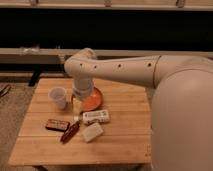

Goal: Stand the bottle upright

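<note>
over the wooden table [125, 142], gripper [76, 106], jaws apart, near the sideways bottle [96, 116]

Cream-white arm [120, 70]: smooth rounded tube shells, row of small dark dots along forearm. Big bulbous white shell [182, 120] at right. Pale gripper [76, 104] under wrist, well above orange plate [96, 102], fingers spread.

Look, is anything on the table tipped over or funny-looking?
Yes. The bottle lies on its side in front of the orange plate instead of standing. The gripper hangs open just behind it, beside the cup, holding nothing.
</note>
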`<state>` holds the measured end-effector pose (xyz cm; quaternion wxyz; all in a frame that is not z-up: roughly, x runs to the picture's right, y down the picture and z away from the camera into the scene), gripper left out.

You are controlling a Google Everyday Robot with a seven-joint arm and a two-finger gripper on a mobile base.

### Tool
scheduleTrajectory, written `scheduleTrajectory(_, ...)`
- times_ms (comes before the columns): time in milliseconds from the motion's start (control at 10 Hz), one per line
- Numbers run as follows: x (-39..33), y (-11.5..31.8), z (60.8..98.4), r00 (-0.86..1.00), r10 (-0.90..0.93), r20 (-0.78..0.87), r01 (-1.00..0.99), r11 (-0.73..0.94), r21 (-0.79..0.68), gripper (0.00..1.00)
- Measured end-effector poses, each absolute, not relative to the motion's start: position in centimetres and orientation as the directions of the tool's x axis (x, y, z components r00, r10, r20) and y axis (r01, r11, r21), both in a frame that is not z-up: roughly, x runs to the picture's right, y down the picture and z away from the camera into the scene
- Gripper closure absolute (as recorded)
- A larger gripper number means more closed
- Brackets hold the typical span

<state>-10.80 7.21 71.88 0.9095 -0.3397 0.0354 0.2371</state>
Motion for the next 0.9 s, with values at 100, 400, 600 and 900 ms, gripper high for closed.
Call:
scheduleTrajectory(100,-10.8,7.21,71.88,0.885,0.407,-0.226,-0.455,0.657,-0.601,0.2)
scheduleTrajectory(400,-10.8,7.21,71.88,0.885,0.407,-0.226,-0.455,0.657,-0.601,0.2)
scheduleTrajectory(600,-10.8,7.21,71.88,0.885,0.407,-0.226,-0.455,0.657,-0.601,0.2)
scheduleTrajectory(900,-10.58,7.14,72.25,0.885,0.409,-0.224,-0.455,0.655,-0.604,0.2)
